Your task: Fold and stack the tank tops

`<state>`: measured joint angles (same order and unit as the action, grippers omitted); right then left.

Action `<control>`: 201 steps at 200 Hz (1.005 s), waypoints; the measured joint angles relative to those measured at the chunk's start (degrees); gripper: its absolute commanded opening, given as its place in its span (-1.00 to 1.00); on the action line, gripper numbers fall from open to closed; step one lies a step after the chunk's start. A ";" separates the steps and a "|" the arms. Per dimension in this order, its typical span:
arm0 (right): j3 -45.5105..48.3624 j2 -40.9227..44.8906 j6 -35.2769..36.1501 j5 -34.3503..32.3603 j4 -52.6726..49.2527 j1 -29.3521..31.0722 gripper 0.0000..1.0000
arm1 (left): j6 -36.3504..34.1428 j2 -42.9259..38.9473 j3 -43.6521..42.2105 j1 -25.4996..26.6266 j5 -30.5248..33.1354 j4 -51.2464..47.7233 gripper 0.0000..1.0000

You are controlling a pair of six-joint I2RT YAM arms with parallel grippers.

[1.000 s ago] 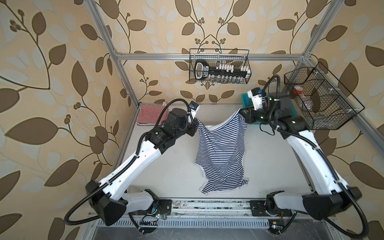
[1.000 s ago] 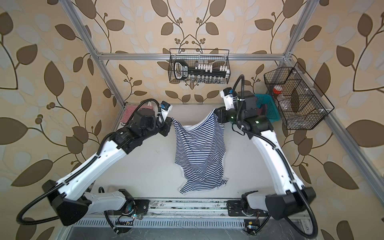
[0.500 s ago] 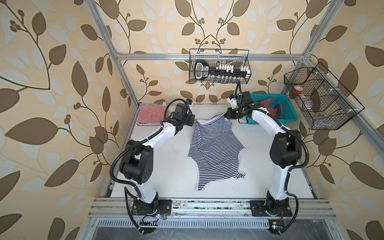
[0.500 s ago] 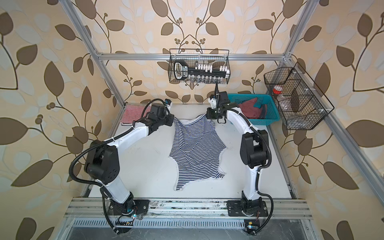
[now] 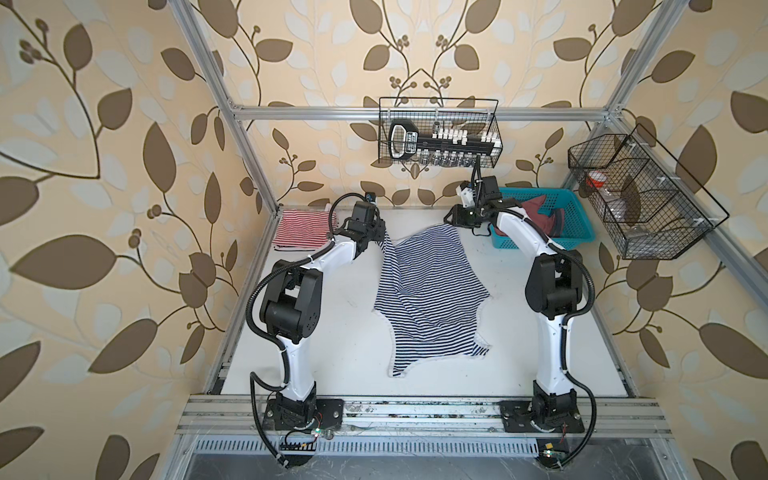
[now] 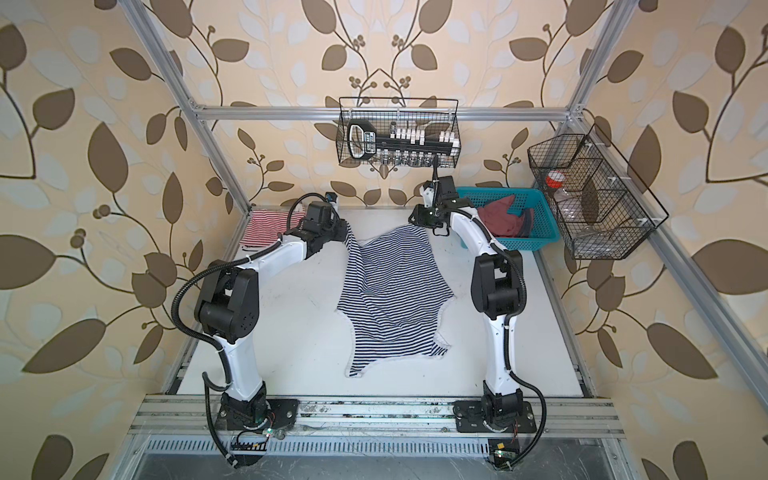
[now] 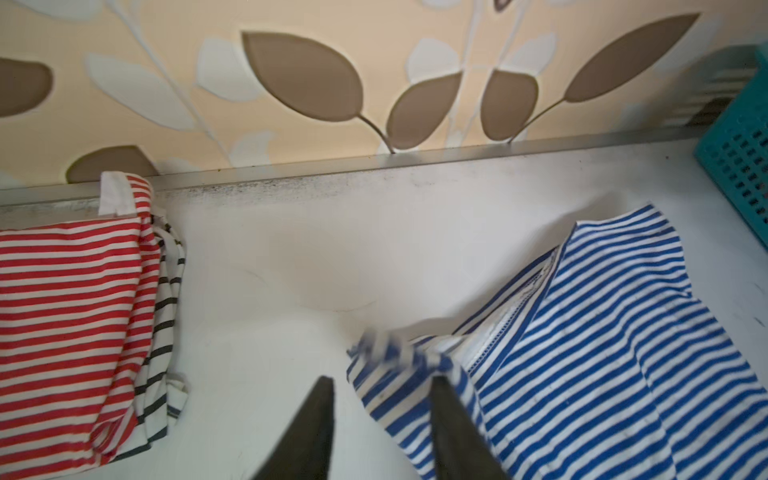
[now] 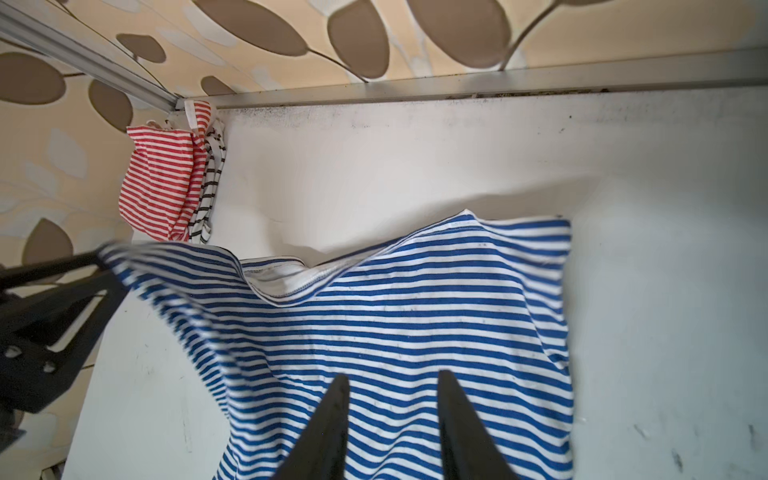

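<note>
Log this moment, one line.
left gripper: open | right gripper: open | navy-striped tank top: unfolded on table | red-striped tank top: folded aside

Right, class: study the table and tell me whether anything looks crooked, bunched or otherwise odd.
The navy-striped tank top lies askew and wrinkled on the table, not flat: one far corner peaks up at the open left gripper, and creases run across its middle. Nothing looks spilled or torn.

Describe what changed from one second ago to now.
Both arms lowered the raised navy striped top and laid it on the table. Both grippers opened: the right gripper released it, a corner still hangs at the left gripper. The folded red striped top and the basket stayed.
</note>
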<state>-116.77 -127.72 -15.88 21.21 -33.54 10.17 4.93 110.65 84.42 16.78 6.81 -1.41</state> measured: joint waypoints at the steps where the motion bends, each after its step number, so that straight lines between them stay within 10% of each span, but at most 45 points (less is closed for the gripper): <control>1: 0.11 0.07 0.09 0.04 0.15 0.00 -0.09 | 0.07 0.00 0.11 0.00 0.11 0.00 0.30; 38: 14.12 9.31 0.33 0.13 3.93 -0.07 -0.03 | 0.35 -0.22 3.13 -0.76 4.07 0.35 0.41; 112: 41.24 30.18 4.31 -3.34 6.25 0.50 -0.78 | 13.07 -19.21 -8.63 8.76 4.57 -13.55 -1.00; 142: 42.21 23.56 5.75 -5.22 4.52 2.23 -0.72 | 20.83 -19.67 -13.07 16.28 1.68 -17.97 -1.00; 201: 40.68 13.40 7.80 -7.52 2.84 3.98 -0.87 | 31.74 -12.76 -21.38 14.97 -0.22 -23.50 -1.00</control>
<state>-76.09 -114.32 -8.08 13.69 -30.70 14.15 36.67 97.89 63.05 31.75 6.59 -24.91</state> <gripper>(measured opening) 0.130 0.044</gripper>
